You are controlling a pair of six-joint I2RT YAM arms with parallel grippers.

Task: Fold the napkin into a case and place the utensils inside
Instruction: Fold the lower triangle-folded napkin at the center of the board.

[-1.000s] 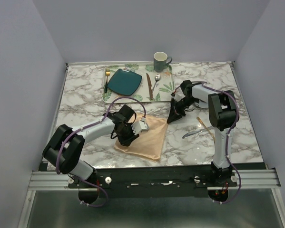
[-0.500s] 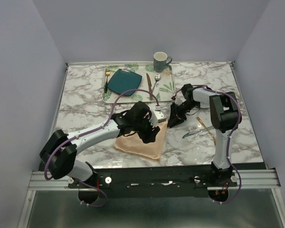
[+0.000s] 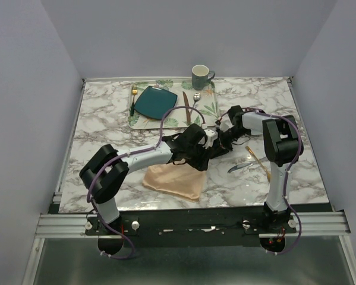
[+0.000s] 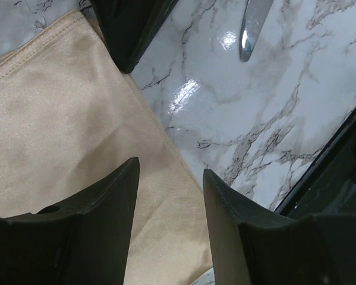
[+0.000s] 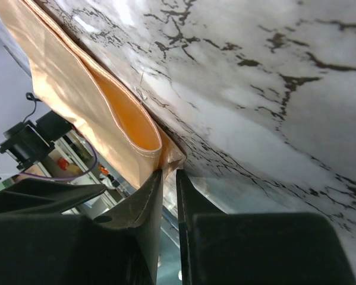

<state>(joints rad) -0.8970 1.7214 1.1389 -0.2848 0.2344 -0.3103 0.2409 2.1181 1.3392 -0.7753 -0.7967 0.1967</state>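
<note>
The napkin lies on the near middle of the counter. It is already folded at least once: the right wrist view shows two layers of the peach cloth with a pocket opening between them. I judge that the case is only partly made.

The right tool has its fingers almost pressed together, and it appears to pinch the far right corner of the napkin at the tips. The left tool is spread and hangs over the right edge of the cloth with nothing between its fingers.

The gold spoon and the silver-grey knife lie on the bare counter to the right of the napkin, apart from it. So the second part of the task is not begun: the fold must be finished, and then both utensils must go inside.

The counter is white marble with grey veins, and it is glossy, with bright reflections. At its far side stands a leaf-patterned tray that carries a teal plate and a green mug. Plain pale lavender-grey walls close the place on three sides, and a metal rail runs along the near edge.
</note>
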